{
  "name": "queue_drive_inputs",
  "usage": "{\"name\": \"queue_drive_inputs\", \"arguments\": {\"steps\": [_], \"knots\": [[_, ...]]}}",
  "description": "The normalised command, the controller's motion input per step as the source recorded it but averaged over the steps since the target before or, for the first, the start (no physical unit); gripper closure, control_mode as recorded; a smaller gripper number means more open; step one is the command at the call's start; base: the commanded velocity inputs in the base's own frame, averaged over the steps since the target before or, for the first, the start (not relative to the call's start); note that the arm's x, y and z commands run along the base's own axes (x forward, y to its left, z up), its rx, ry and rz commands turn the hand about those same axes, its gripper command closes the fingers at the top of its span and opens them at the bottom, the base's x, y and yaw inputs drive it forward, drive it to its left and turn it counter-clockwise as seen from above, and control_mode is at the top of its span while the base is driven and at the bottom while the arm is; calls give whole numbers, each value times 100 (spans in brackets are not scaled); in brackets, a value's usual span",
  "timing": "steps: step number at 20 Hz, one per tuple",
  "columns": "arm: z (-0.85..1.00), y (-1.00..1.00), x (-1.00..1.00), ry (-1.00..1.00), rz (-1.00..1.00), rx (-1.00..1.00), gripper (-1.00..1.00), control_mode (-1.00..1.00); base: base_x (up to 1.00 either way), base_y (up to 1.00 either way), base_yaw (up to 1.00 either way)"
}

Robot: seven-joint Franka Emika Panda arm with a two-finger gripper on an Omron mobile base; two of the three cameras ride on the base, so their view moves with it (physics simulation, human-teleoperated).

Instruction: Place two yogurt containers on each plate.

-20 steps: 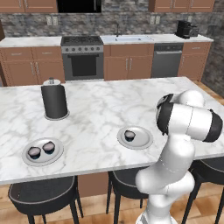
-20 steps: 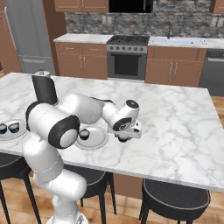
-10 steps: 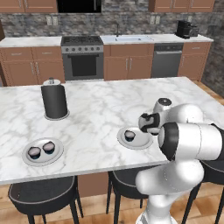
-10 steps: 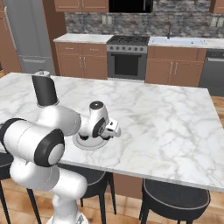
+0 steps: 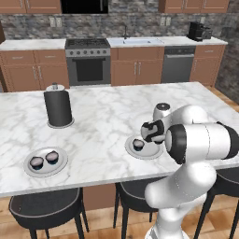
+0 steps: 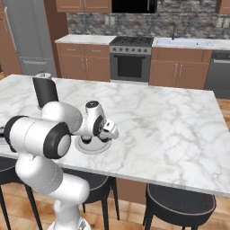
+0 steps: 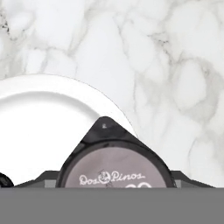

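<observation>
Hand view — yogurt cup [image 7: 113, 168] gripped in my gripper [image 5: 150, 132], fingers closed on it, over right plate [image 7: 39, 131] rim.

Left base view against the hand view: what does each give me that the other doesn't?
Left base view adds the far plate with two yogurt cups, the black cylinder, and a cup on the near plate. Hand view adds a labelled cup, lid reading Dos Pinos, close up at the tool. Both show the near plate and the marble counter.
</observation>
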Motion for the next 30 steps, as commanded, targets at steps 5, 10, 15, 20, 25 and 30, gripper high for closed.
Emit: {"name": "queue_drive_inputs", "arguments": {"steps": [5,10,15,20,25,30], "knots": [[0,4,8,13,0,3,100,-100,0,0,0],[0,8,1,18,0,3,100,-100,0,0,0],[-1,14,2,8,0,3,100,-100,0,0,0],[-6,11,0,0,0,7,100,-100,0,0,0],[-18,6,0,0,0,8,100,-100,0,0,0],[-20,0,1,0,0,4,100,-100,0,0,0]]}}
